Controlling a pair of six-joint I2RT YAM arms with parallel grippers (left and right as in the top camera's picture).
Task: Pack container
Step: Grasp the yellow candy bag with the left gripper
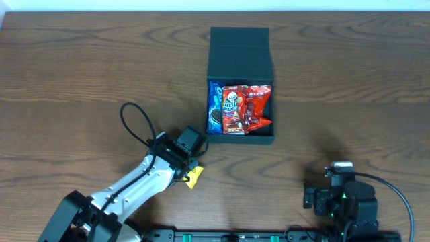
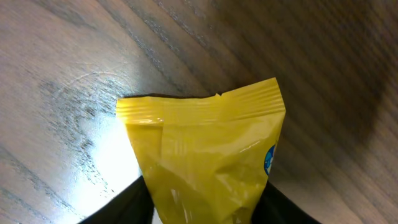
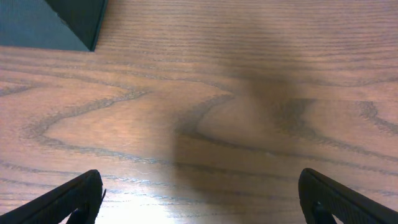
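– What's sitting around the container (image 1: 242, 140)?
– The left gripper (image 1: 191, 168) is pinching a yellow packet (image 1: 195, 177) near its near-left corner. The right gripper (image 1: 339, 168) is resting well apart, jaws spread wide.
– And the box?
– Matte teal-black, sitting in the middle of the table (image 1: 80, 81), holding a blue packet (image 1: 215, 107), an orange packet (image 1: 233, 111) and a red packet (image 1: 257, 107) side by side. Its lid (image 1: 240, 50) is lying open toward the far edge, long axis running near-to-far.
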